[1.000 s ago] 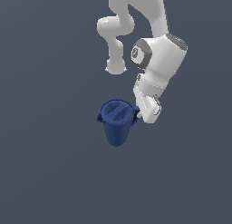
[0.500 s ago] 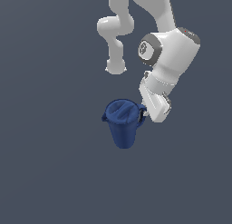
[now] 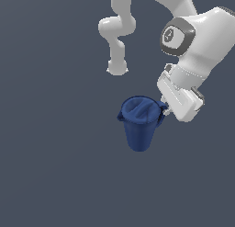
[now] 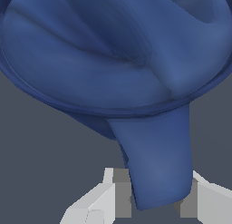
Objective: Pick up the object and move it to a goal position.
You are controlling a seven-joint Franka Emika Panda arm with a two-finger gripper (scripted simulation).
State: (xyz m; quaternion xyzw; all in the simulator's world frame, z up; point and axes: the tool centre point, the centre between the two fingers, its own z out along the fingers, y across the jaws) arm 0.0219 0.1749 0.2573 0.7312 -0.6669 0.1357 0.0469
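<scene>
In the exterior view, the white Panda arm [image 3: 193,42] comes in from the top and bends down to the exterior view's right. Its gripper [image 3: 166,110] meets the dark blue bin [image 3: 139,122] at the rim on that same side, where 1 small handle juts out. The bin is held up off the plain grey floor near the middle of the view, upright or close to it, tapering from a wide mouth to a narrow base. A pouring spout shows on the rim toward the exterior view's left. Open floor lies all around the bin except where the gripper sits. From here the fingers are too small and hidden to read.

The wrist view supplies that detail. The bin's swirled, ridged top [image 4: 113,46] fills most of the picture, and 1 blue handle [image 4: 156,164] runs down between the 2 pale fingers [image 4: 111,198]. The jaws are pinching this handle, 1 pad on each side of it.
</scene>
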